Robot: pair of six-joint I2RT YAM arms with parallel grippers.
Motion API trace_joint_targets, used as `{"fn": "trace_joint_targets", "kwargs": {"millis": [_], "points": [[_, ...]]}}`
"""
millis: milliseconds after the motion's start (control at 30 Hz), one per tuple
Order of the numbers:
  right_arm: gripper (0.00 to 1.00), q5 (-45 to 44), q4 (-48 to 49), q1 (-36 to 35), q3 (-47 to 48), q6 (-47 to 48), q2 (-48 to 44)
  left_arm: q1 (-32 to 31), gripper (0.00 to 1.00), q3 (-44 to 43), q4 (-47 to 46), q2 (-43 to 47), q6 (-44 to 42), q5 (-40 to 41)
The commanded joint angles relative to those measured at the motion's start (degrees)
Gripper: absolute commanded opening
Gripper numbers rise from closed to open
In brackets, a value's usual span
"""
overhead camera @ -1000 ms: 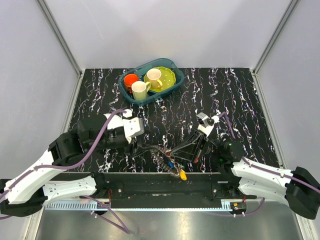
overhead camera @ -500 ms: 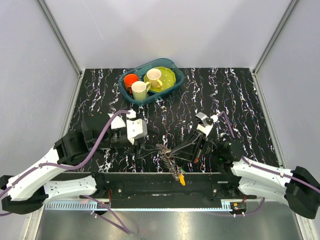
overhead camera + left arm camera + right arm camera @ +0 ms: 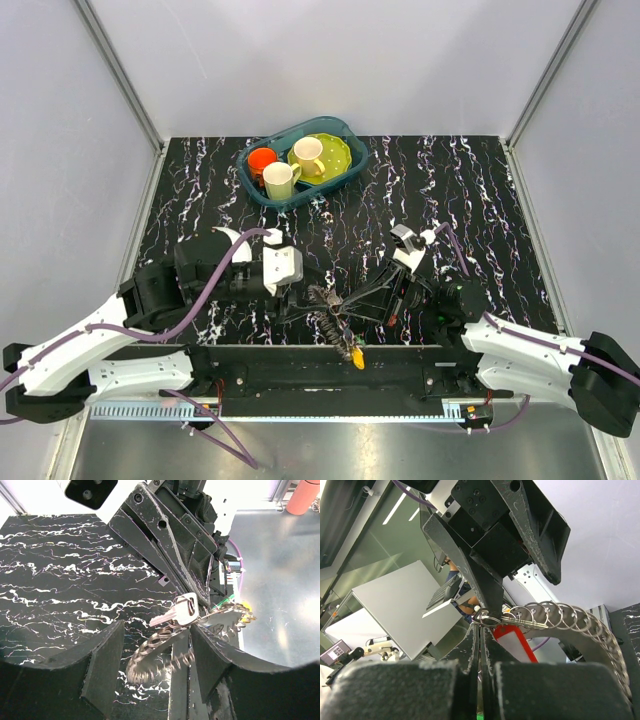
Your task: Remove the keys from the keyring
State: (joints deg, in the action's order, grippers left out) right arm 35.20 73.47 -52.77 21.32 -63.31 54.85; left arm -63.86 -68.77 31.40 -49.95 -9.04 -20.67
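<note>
The keyring [image 3: 328,318], a coil of thin metal rings crowded with grey keys, hangs between both grippers near the table's front edge. A yellow-headed key [image 3: 357,354] dangles at its low end. My right gripper [image 3: 346,303] is shut on the keyring's top end; in the right wrist view its closed tips [image 3: 482,625] pinch a small ring carrying a silver key [image 3: 530,623], with a red tag [image 3: 512,642] behind. My left gripper [image 3: 305,304] is open. In the left wrist view its fingers [image 3: 105,665] straddle the keyring [image 3: 150,652], just under the silver key [image 3: 181,611].
A teal basket [image 3: 345,130] at the back centre holds an orange mug [image 3: 262,160], two cream mugs [image 3: 282,180] and a green plate [image 3: 338,152]. The black marbled table [image 3: 470,200] ends at a front edge just below the keyring.
My left gripper has moved right, bringing its open fingers around the keyring. The keyring has shifted slightly left and swung, its yellow key hanging nearer the edge. The right arm has barely moved.
</note>
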Motion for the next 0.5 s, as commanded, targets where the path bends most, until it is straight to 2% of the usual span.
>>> {"fn": "trace_joint_targets", "kwargs": {"millis": [0, 467], "points": [[0.00, -0.75, 13.63, -0.23, 2.50, -0.41, 0.08, -0.48, 0.60, 0.57, -4.41, 0.30, -0.45, 0.19], [0.00, -0.13, 12.84, -0.31, 0.56, 0.55, 0.70, -0.57, 0.60, 0.83, -6.17, 1.44, -0.63, 3.79]]}}
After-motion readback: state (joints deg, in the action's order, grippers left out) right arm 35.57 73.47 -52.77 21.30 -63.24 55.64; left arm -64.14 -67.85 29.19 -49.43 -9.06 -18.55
